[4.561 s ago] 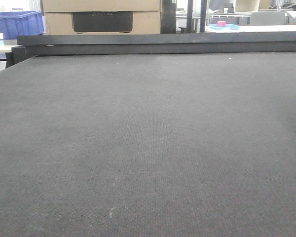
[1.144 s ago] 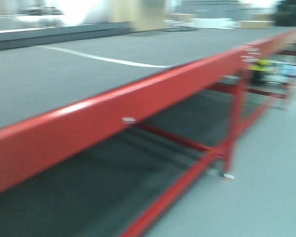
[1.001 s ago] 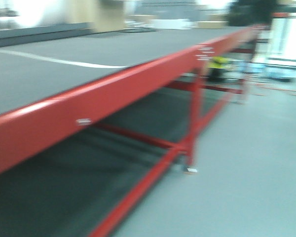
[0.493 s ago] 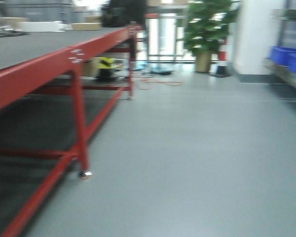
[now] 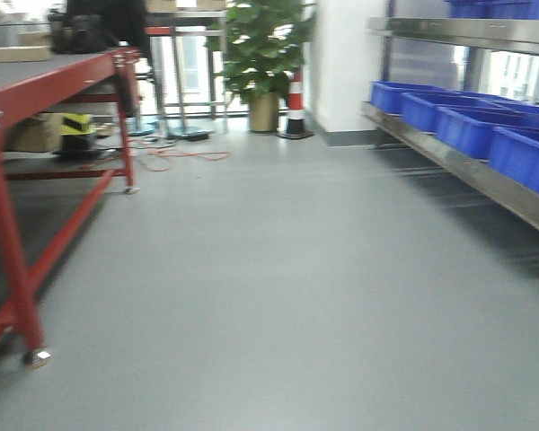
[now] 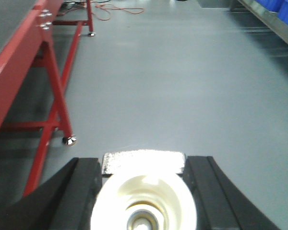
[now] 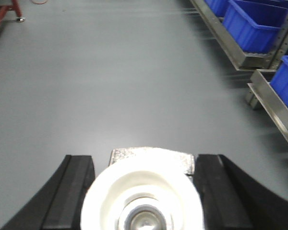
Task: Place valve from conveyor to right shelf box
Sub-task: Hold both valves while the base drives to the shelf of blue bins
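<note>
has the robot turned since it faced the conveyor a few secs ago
Yes, it has turned right: the red-framed table now sits at the front view's left edge, and the shelf with blue boxes has appeared on the right.

Looking down one aisle from three mounts.
From the front, level along the grey floor (image 5: 278, 296), with red-framed worktop (image 5: 63, 76) left, shelf (image 5: 485, 180) right. From each wrist, close behind and above the left pincer (image 6: 144, 165) or right pincer (image 7: 144, 160), tilted floorward: worktop ahead-left of the left pincer, shelf ahead-right of the right pincer. Sharing the floor throughout.
</note>
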Available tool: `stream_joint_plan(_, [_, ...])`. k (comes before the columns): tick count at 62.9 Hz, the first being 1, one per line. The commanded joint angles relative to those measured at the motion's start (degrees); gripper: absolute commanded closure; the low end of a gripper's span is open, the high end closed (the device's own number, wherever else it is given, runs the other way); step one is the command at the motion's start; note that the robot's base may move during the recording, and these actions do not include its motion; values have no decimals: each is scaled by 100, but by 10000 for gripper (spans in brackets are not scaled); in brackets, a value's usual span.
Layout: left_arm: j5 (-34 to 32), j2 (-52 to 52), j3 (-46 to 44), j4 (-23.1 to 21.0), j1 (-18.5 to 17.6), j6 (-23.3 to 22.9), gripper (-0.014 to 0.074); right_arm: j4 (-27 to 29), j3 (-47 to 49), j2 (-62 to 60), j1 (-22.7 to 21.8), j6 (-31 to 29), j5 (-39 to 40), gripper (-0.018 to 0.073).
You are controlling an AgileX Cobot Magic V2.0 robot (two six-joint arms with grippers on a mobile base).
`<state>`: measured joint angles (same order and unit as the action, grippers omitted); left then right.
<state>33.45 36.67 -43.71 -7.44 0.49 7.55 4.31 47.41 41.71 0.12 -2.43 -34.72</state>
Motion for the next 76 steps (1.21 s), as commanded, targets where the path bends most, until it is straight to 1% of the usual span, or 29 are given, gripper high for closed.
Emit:
stream_joint_plan(1, [-306, -38, -22, -60, -17, -9, 708, -46, 42, -64, -10, -9, 421, 721])
stream_joint_plan(76, [-306, -38, -22, -60, -17, -9, 708, -46, 42, -64, -10, -9, 421, 721])
